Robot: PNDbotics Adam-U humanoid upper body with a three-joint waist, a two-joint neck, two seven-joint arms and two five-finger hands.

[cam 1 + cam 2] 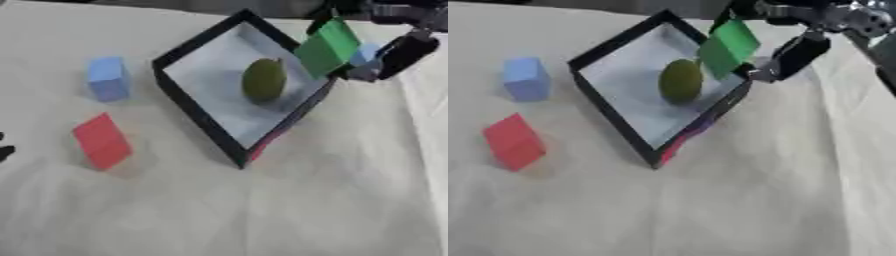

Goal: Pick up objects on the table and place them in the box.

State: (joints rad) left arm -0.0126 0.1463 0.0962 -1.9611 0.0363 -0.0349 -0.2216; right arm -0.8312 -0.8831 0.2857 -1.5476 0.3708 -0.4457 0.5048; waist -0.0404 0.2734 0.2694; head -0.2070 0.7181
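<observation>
The box (203, 102) sits turned like a diamond toward the far edge of the table (289, 210), black-walled with a pale floor, and an olive-green rounded object (263, 79) already lies inside it, near the middle. Your right hand (798, 52) reaches in from the far right corner and has a green block (327, 47) pinched at the block's far end, so the block hangs tilted over the box's right rim. You have it there, by my reading, because you are still carrying it across the box: the block's low end already overhangs the interior, and letting go should drop it beside the green object rather than outside the wall. Carry it a touch further toward the box's middle first, since it sits high above the rim and could catch on the wall or tip outward.

Something pale blue (366, 52) shows just behind the green block near your fingers; you cannot tell what it is.

Two items wait on the table's left side: a blue block (108, 78) nearer the far edge and a red block (102, 140) nearer you, both well apart from the box. Your left hand (4, 150) barely shows as dark tips at the left edge; its fingers cannot be judged.
</observation>
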